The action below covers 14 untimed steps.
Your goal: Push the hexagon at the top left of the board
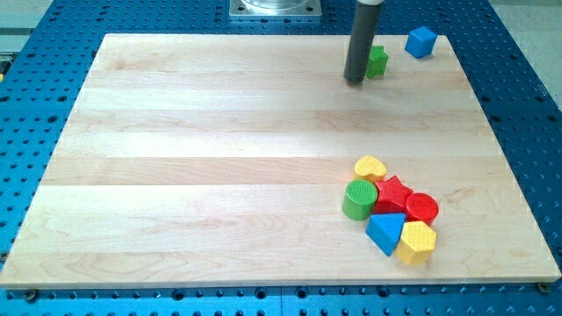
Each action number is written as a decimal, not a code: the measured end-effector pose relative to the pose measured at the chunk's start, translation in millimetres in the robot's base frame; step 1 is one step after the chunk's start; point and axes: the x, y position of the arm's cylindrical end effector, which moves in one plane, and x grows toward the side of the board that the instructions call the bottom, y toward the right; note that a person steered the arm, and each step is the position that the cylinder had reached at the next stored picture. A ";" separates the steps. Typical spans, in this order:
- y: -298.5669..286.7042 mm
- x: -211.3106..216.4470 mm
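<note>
My tip (355, 81) is the lower end of a dark rod near the view's top, right of centre. It stands just left of a green block (378, 61), touching or nearly touching it; the rod hides part of that block, so I cannot tell its shape. A blue cube (421, 41) lies at the top right corner of the board. At the lower right sits a cluster: a yellow heart (370, 167), a green cylinder (359, 199), a red star (393, 194), a red cylinder (421, 208), a blue triangle (385, 232) and a yellow hexagon (416, 241).
The wooden board (219, 158) lies on a blue perforated table (527, 105). A metal mount (275, 8) sits at the view's top centre, beyond the board's far edge.
</note>
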 end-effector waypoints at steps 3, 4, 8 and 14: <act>66.6 52.2; 145.9 128.5; -84.0 286.5; -96.7 155.9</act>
